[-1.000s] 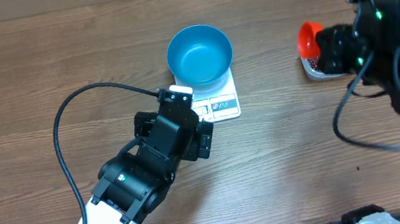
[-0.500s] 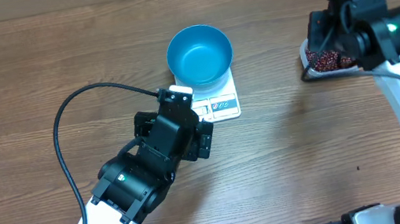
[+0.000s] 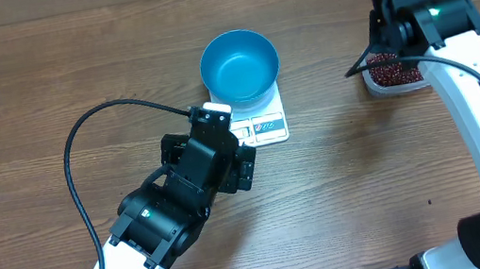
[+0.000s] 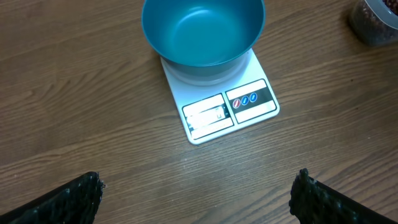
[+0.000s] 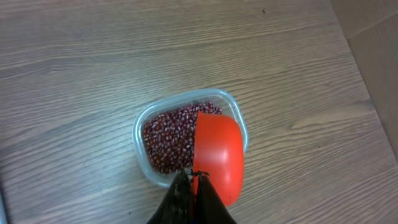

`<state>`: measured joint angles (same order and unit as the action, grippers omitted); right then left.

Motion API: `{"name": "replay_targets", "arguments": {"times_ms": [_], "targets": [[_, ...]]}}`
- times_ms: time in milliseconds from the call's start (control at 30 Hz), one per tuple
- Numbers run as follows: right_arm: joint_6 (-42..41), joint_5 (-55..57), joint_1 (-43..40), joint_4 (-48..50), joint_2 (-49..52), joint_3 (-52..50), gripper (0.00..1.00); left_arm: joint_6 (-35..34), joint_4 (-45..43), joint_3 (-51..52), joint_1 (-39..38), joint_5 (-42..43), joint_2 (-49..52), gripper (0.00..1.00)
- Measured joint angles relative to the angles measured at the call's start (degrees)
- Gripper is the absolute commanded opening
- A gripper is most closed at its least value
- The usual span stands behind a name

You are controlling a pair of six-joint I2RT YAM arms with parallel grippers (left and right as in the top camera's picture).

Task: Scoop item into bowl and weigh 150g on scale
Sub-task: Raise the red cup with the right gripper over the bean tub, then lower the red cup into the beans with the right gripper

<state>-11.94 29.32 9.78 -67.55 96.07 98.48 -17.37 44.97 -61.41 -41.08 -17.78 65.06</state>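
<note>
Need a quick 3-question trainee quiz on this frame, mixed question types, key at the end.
1. True or false: the bowl on the scale already holds beans.
2. What is the right gripper shut on? A. the handle of the red scoop; B. the bowl's rim; C. the scale's edge.
3. Fill in: all the beans in view lie in the ___.

Key
1. False. The bowl is empty.
2. A.
3. The clear tub, with the red scoop over it.
</note>
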Motion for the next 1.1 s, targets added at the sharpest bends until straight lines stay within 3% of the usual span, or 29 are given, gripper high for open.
{"name": "replay_targets", "arguments": {"times_ms": [700,1100], "targets": [[-0.07,-3.96,-9.09,2.62,4.44,-0.90,0.04,0.00,0.02,-0.02,0.00,0.00,0.00,0.99],[-0.04,-6.19,-9.44,5.90,6.60,-3.91,0.04,0.00,0.00,-0.02,0.00,0.00,0.00,0.99]]}}
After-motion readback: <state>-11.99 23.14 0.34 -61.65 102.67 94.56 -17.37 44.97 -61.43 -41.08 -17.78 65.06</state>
